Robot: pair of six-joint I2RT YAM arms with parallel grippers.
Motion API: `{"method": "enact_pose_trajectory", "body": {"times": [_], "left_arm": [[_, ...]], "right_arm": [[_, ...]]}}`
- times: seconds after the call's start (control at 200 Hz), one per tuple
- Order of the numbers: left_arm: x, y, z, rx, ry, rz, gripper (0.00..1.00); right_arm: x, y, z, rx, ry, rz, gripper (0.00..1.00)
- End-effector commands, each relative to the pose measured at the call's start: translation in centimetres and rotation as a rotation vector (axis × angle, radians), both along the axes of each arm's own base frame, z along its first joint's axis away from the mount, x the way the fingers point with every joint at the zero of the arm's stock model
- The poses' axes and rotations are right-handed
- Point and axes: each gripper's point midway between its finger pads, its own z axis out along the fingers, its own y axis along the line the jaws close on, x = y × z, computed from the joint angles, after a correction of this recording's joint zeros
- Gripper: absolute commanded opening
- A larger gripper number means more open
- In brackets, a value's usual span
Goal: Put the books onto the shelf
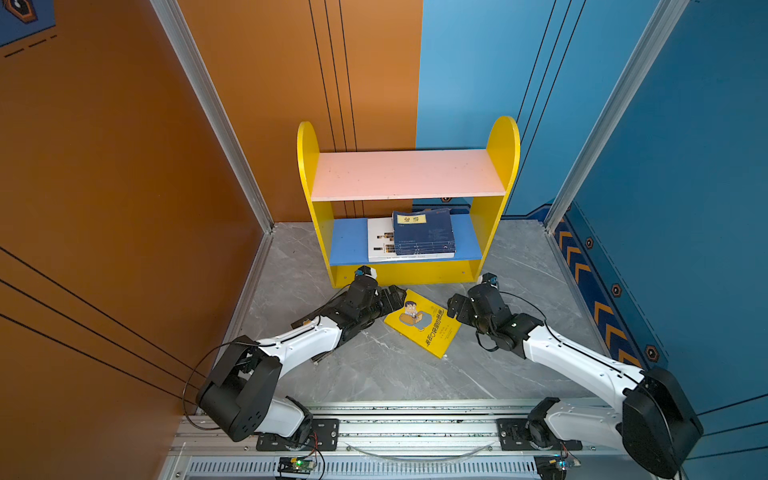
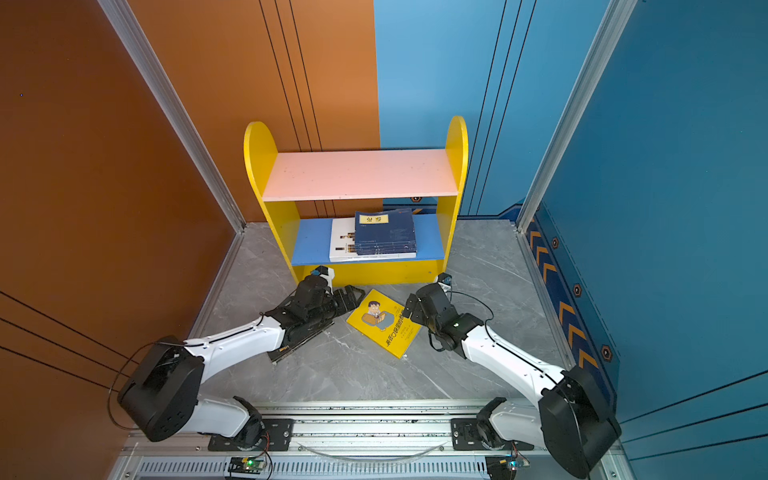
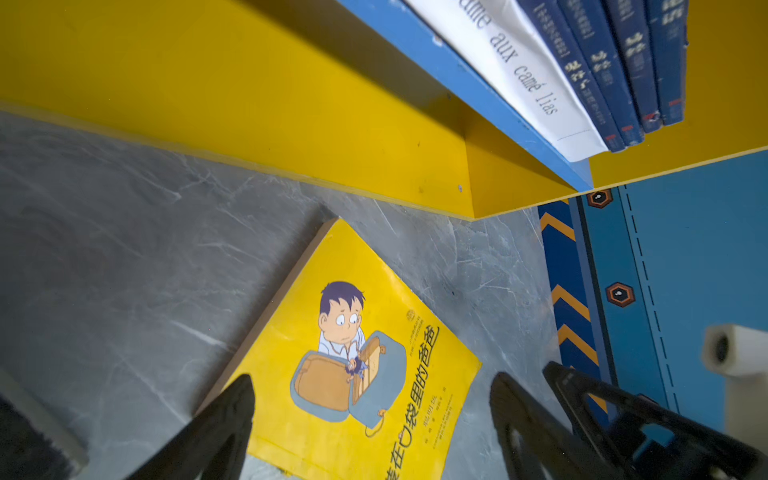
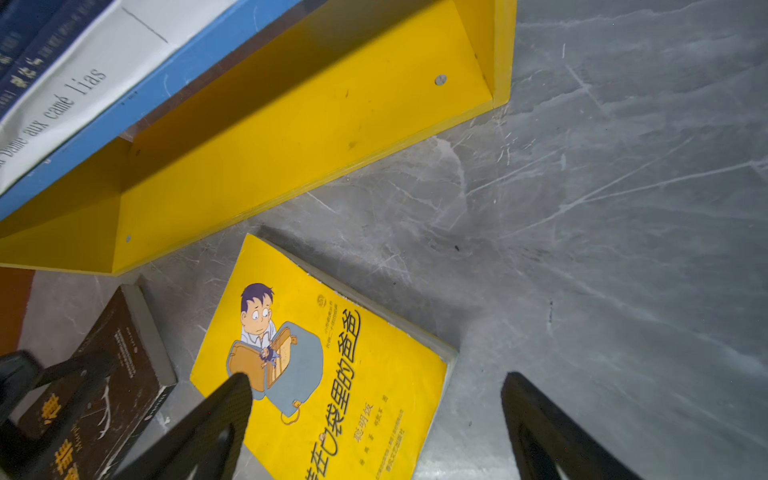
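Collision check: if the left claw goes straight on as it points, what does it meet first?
Probably the yellow book, lying just ahead of the open left claw; behind it, the shelf base. Claw height over the cover is unclear.

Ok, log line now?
left gripper open; right gripper open; yellow cartoon-cover book flat on grey floor; white book and navy books on blue lower board

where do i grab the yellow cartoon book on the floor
The yellow cartoon-man paperback lies flat, face up, on the grey floor, so only thin edges offer a pinch. Probably take the edge facing the open right gripper, coming in low from that side.
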Motion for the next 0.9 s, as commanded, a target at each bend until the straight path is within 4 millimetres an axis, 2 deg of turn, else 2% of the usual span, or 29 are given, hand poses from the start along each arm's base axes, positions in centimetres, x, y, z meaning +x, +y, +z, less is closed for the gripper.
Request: {"method": "enact_pose_trajectory", "body": {"times": [0.0,0.175,0.27,0.381,0.651,0.896], "left_arm": [[-2.3,0.8,-1.2,0.000,0.078,0.039,0.90],[-4.0,1.9,-2.2,0.012,0.128,0.097,0.89],[-4.7,1.9,-3.1,-0.016,0.150,0.115,0.89],[-5.4,1.8,-3.9,-0.021,0.172,0.127,0.89],[-6.0,1.8,-4.6,-0.019,0.191,0.146,0.91],[-6.1,2.0,-4.9,-0.030,0.202,0.169,0.91]], "right_arm": [[1.7,1.0,1.1,-0.030,-0.037,0.063,0.96],[2.8,2.3,-0.6,-0.016,-0.008,0.095,0.96],[3.4,2.8,-1.9,-0.049,0.029,0.112,0.95],[3.9,3.1,-2.5,-0.070,0.036,0.123,0.95],[4.9,3.5,-3.0,-0.090,0.043,0.137,0.98],[4.9,4.1,-4.4,-0.076,0.075,0.155,0.98]]}}
